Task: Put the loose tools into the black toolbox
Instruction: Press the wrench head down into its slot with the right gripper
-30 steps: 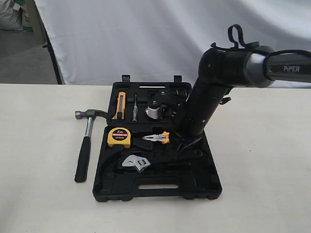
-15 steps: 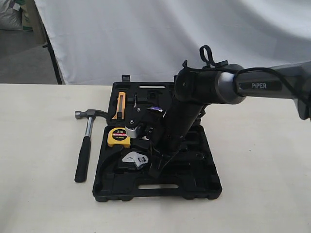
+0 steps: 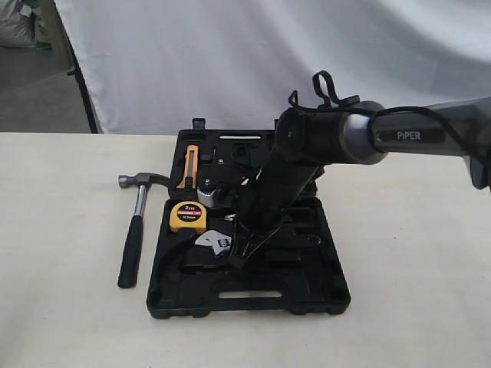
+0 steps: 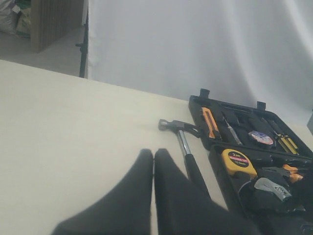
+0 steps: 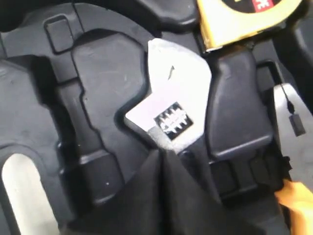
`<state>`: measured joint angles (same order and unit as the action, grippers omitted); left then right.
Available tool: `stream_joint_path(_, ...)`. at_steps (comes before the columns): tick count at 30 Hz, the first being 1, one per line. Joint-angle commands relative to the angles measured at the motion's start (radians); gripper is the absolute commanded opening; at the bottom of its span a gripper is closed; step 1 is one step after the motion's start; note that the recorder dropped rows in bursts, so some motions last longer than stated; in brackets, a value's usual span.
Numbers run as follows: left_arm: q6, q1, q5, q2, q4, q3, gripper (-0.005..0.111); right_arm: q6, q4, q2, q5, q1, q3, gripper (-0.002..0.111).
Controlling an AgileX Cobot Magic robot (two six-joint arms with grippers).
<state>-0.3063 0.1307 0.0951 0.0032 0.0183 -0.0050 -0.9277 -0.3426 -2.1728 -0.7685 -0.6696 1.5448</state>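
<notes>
Claw hammer (image 3: pixel 132 241) just outside toolbox (image 3: pixel 331 285) rim

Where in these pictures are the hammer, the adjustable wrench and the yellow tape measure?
hammer (image 3: pixel 133 234): exterior view, on its black shaft.
adjustable wrench (image 5: pixel 172 100): right wrist view, on its silver head.
yellow tape measure (image 3: pixel 188 216): exterior view, on its round label face.

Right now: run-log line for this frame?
right gripper jaws shut, tips at wrench in toolbox | left gripper jaws shut, empty | hammer on table beside toolbox | tape roll in toolbox
</notes>
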Motion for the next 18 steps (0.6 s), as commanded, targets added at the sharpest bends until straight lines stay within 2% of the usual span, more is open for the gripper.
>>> stream_joint_path(1, -0.005, 0.025, -0.007, -0.003, 0.004, -0.003, 0.001, 0.032, 0.056, 0.010, -0.006, 0.005, 0.006, 0.001)
stream_joint_path(10, -0.005, 0.025, -0.007, -0.003, 0.004, -0.003, 0.001, 0.077, 0.076, 0.082, -0.034, 0.029, 0.006, 0.001)
stream_joint_path(18, -0.005, 0.025, -0.007, -0.003, 0.004, -0.003, 0.001, 0.073, 0.083, 0.064, -0.138, 0.050, -0.001, 0.001)
